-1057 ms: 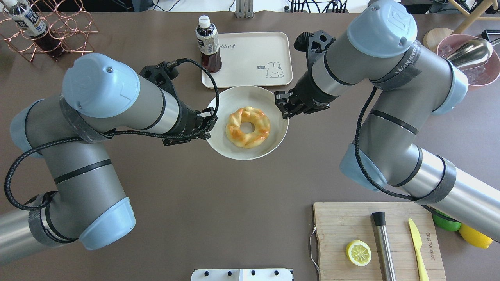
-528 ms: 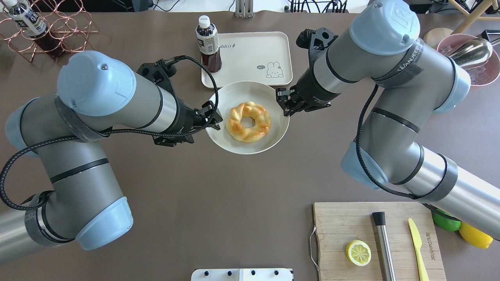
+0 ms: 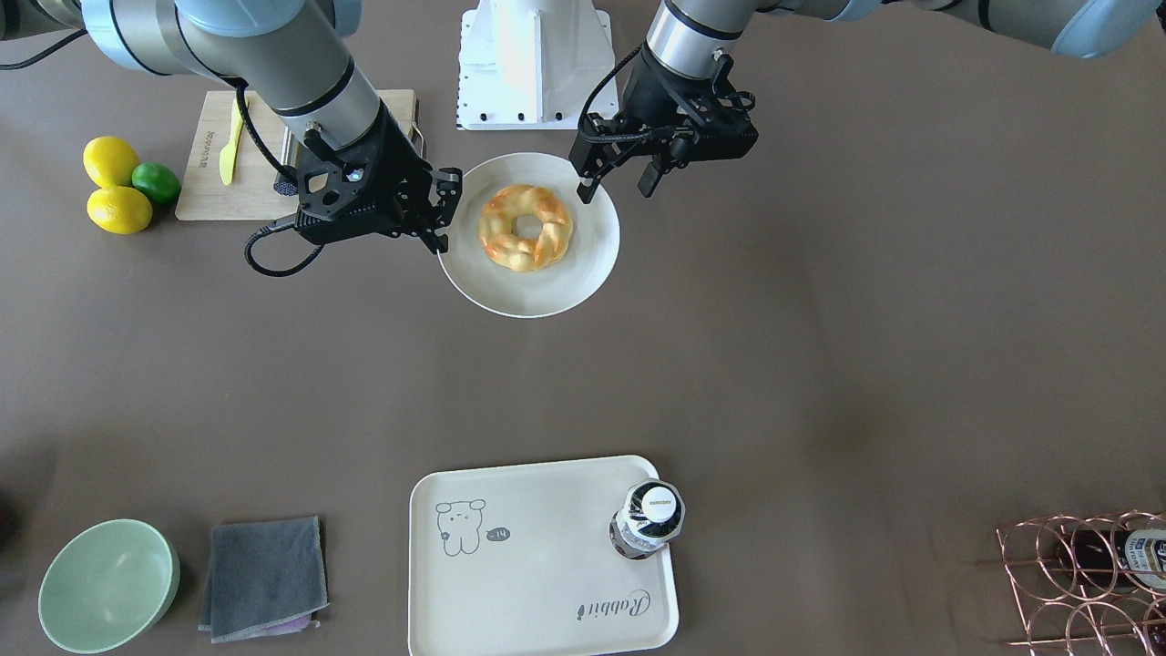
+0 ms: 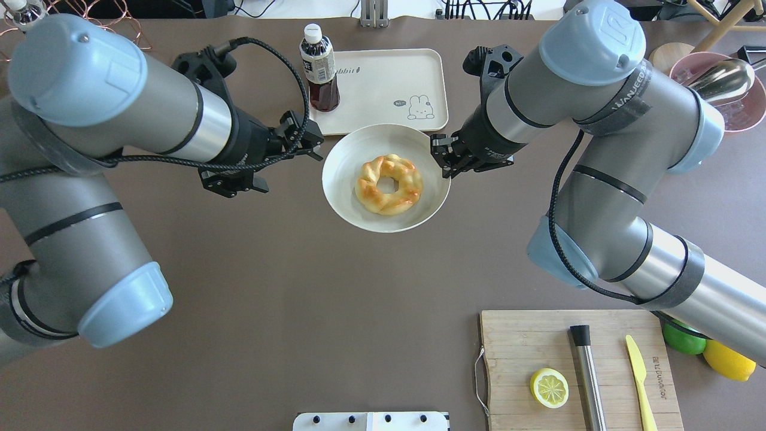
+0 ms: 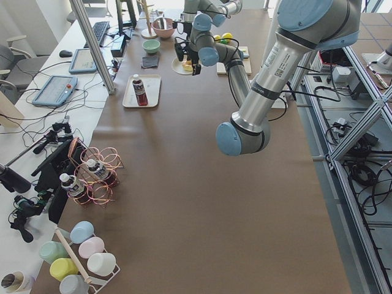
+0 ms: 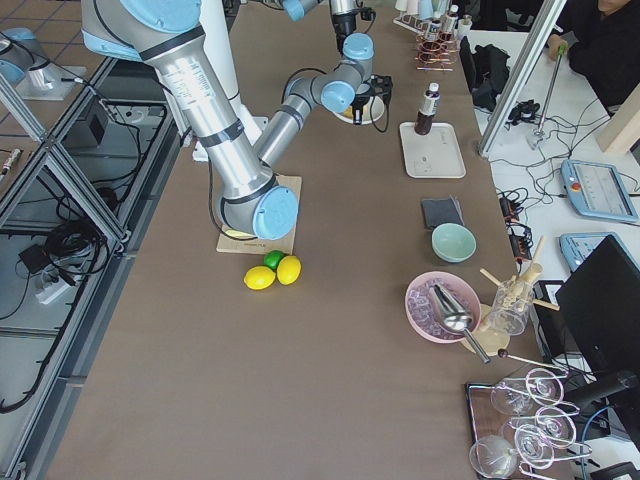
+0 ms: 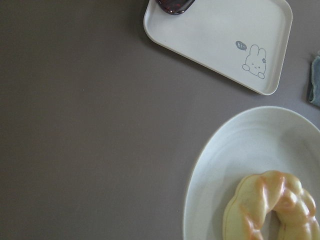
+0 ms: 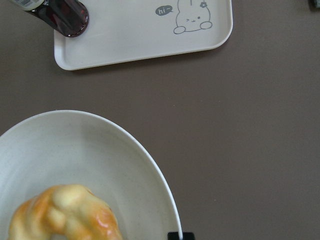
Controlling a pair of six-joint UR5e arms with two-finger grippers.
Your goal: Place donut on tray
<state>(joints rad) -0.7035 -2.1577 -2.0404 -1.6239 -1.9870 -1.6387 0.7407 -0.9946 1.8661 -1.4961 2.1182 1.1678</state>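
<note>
The donut [image 4: 370, 187], a twisted golden ring, lies on a round white plate [image 4: 359, 149] just in front of the cream rabbit tray [image 4: 389, 78]. My right gripper [image 4: 441, 160] is at the plate's right rim, pointing down. In the right wrist view one fingertip [image 8: 180, 235] sits on the rim, so the gripper looks shut on it. My left gripper [image 4: 311, 143] is open and empty, a little off the plate's left rim. In the front view its fingers stand apart [image 3: 615, 187]. The donut [image 7: 255, 200] and the tray [image 7: 220, 30] also show in the left wrist view.
A dark drink bottle [image 4: 320, 66] stands on the tray's left corner. A wooden cutting board [image 4: 526, 347] with a lemon slice [image 4: 549, 388], a metal tube and a yellow knife lies front right. A green bowl [image 3: 105, 583] and a grey cloth [image 3: 264, 574] lie to the right of the tray.
The plate with the donut has slid toward the tray and slightly right, along with my right gripper. My left gripper has come off the plate's left rim and risen a little.
</note>
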